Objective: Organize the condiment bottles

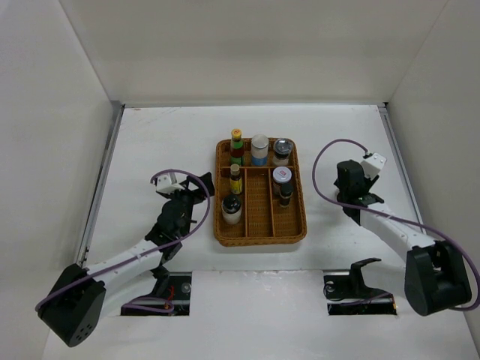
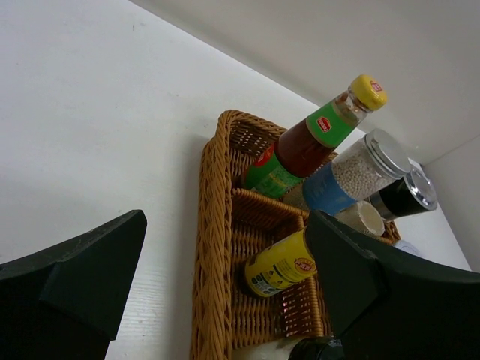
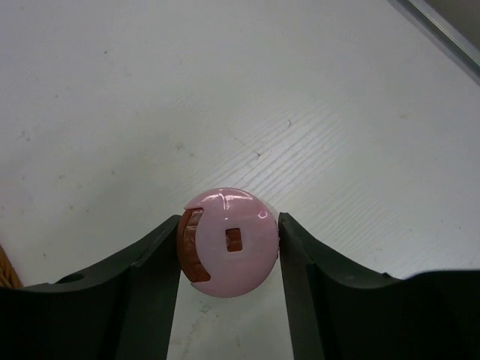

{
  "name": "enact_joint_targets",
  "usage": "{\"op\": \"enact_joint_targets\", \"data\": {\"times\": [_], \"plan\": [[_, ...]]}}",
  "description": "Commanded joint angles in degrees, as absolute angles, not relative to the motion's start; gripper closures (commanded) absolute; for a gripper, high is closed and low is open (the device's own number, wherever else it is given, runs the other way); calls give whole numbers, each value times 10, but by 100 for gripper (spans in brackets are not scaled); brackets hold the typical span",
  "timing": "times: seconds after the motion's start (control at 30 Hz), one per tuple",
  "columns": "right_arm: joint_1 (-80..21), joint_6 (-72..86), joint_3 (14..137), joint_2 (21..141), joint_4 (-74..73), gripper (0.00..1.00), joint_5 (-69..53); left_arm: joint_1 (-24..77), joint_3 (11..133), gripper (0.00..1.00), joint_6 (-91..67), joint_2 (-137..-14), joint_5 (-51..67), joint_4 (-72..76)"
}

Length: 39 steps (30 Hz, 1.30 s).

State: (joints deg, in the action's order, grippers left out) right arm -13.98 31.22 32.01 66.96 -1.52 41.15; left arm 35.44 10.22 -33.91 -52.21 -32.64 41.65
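Right now the right hand is clamped on the pink-capped bottle. Both of its fingers press against the sides of the round pink cap, which is seen from straight above. Bare white counter spreads ahead of this hand and to either side. The cap hides the bottle's base, so I cannot tell whether it rests on the counter.

The left hand is spread apart, and nothing touches either dark finger. Just ahead of it lies the brown wicker tray. At the tray's end farthest from this hand, a tall yellow-capped sauce bottle, a blue-labelled jar and a silver-lidded dark jar stand in a row. One compartment nearer the hand is a smaller yellow-labelled bottle.

From overhead, a dark-and-white squat bottle sits in the compartment closest to the left hand. A grey-lidded jar stands on the tray's side toward the right hand. The tray lies between the two hands, and the right hand and its bottle are well apart from it.
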Motion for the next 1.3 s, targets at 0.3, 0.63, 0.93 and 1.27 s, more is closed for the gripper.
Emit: {"op": "enact_joint_targets", "data": {"times": [0.3,0.63,0.93,1.27], "plan": [[-375,311,325,437,-160,59,471,324,116,10,-344,-553,-312,440],[-574,388,361,425,-289,61,413,289,124,8,-345,-569,-314,438],[-636,355,358,454,-185,60,405,290,138,0,-346,-568,-347,400],[-633,331,294,530,-71,57,384,293,173,0,-367,-551,-347,309]]}}
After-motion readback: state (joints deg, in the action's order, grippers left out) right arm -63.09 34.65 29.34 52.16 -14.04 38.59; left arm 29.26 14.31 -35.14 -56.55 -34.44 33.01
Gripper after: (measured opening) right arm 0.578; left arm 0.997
